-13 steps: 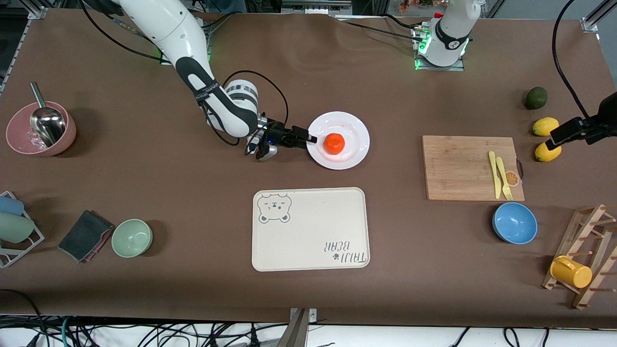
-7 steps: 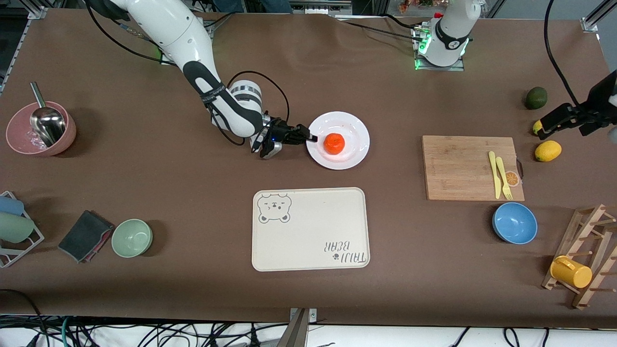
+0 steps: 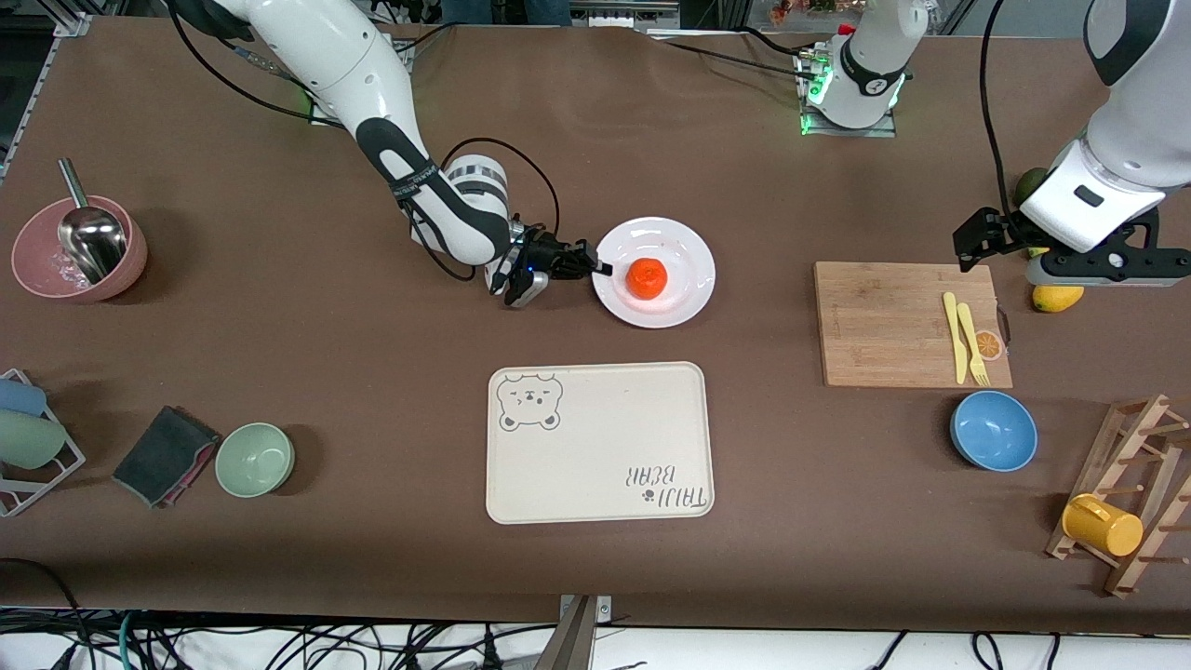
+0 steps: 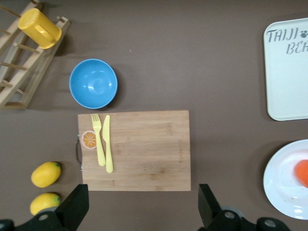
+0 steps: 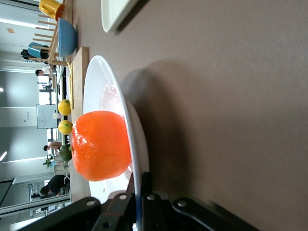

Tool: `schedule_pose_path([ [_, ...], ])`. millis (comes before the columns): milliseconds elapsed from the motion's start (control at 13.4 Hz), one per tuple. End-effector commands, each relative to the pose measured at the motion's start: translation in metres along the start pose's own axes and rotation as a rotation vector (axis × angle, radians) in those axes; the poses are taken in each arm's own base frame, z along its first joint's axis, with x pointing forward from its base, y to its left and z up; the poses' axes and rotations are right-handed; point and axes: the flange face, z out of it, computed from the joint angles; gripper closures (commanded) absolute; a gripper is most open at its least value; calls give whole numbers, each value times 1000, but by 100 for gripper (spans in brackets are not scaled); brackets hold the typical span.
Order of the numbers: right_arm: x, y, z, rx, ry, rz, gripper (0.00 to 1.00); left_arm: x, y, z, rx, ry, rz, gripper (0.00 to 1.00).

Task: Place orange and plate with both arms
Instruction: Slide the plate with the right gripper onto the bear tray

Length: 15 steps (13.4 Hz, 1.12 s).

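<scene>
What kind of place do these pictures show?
Probably a robotics lab staging a kitchen table: two robot arms bolted to a brown-covered table, loose cables along its edge, and props such as the plate, a cutting board and a bear tray.

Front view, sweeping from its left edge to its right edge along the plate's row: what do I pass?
Pink bowl → right gripper, shut on the plate's rim → plate → orange on it → cutting board → left gripper, open, up by the lemon.

Even overhead light, soft shadows
</scene>
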Motion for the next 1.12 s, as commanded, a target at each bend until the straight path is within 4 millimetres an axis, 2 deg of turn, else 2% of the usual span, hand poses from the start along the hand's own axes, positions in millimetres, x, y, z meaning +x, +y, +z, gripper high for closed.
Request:
schedule_pose_path([
  [0,33,-19,-9,32,67,29,100,-4,-15,-6,-78,14,-38,0],
  [149,67,-42,-8,72,97,73,100,-4,-22,-10,-81,23,-50,0],
  [298,108,-51,-22,51,89,72,100,-4,-43,-11,-134,24,-103,0],
  [447,149,-62,-35,31,87,71,100,-6,-46,-15,-133,33,-108,0],
  [522,167,-60,-41,17,91,67,100,-7,-46,-18,-133,36,-108,0],
  [671,198,-39,-48,-30,64,76,100,-6,-52,-31,-133,56,-120,0],
  [746,215,-33,-48,-31,70,91,100,-5,-61,-43,-121,79,-129,0],
  [820,228,-29,-45,-21,86,131,100,-5,-61,-46,-122,69,-129,0],
  [969,245,-16,-40,-39,92,145,100,-5,-61,-44,-121,58,-127,0],
  [1044,248,-14,-38,-45,89,163,100,-4,-60,-43,-118,55,-125,0],
])
